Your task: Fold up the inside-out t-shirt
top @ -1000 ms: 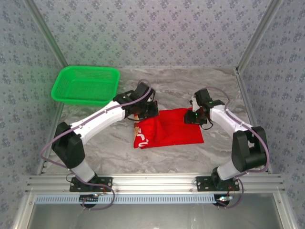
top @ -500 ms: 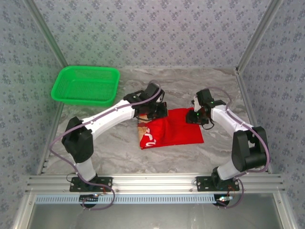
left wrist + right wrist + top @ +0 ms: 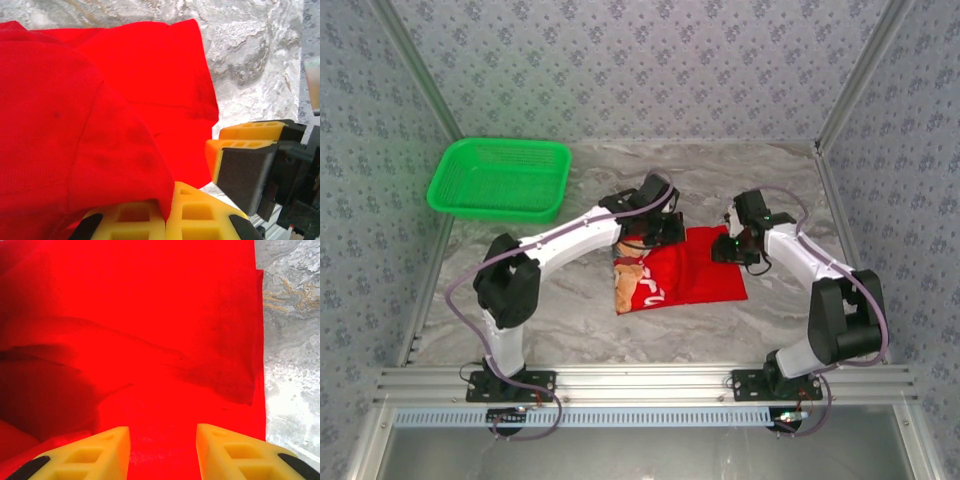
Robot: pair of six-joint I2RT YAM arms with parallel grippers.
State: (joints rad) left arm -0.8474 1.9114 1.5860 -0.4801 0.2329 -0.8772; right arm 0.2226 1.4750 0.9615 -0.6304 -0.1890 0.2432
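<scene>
Likely slip: left gripper [image 3: 167,201] is clamped on only a thin edge of the lifted shirt [image 3: 705,278] fold, so the cloth could pull free or bunch mid-fold. Right gripper [image 3: 162,440] has its fingers narrowly apart, gripping nothing, over the shirt's 3 o'clock edge; touching or hovering, can't tell. If it isn't pinning, the whole shirt drags. Shirt lies mid-table [image 3: 560,300], print [image 3: 638,288] showing at its 8 o'clock. Basket [image 3: 500,212] at 10 o'clock, well apart.

One red t-shirt [image 3: 705,275]; one green basket [image 3: 500,178]; two arms, left arm [image 3: 570,235] and right arm [image 3: 800,255]; one table [image 3: 570,320]
</scene>
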